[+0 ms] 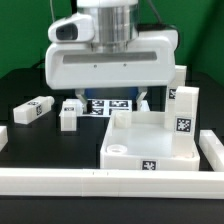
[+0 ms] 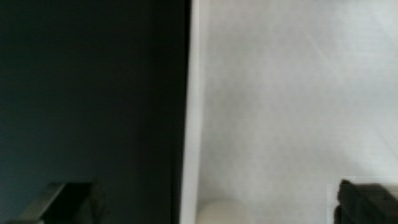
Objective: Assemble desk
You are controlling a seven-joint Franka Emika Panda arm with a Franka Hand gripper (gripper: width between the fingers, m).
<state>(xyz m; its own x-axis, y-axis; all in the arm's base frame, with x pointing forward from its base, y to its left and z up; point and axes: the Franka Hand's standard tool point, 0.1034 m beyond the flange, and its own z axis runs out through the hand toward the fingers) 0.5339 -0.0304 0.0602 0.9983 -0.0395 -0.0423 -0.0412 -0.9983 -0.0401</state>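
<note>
- A loose leg [image 1: 35,110] lies on its side on the black table [image 1: 40,145] at the exterior view's left.
- A second leg [image 1: 68,117], shorter-looking, sits just right of it.
- The gripper [image 1: 108,97] hangs low over the desk top's left edge. The wrist view shows its fingers [image 2: 68,205] spread wide with nothing between them, above an edge where a white surface meets the dark table.
- The desk top [image 1: 150,150] rests near right, rim up, with a round socket [image 1: 118,150] at its near-left corner, close to the white rail [image 1: 100,182].
- An upright leg [image 1: 185,112] stands at the desk top's right side.
</note>
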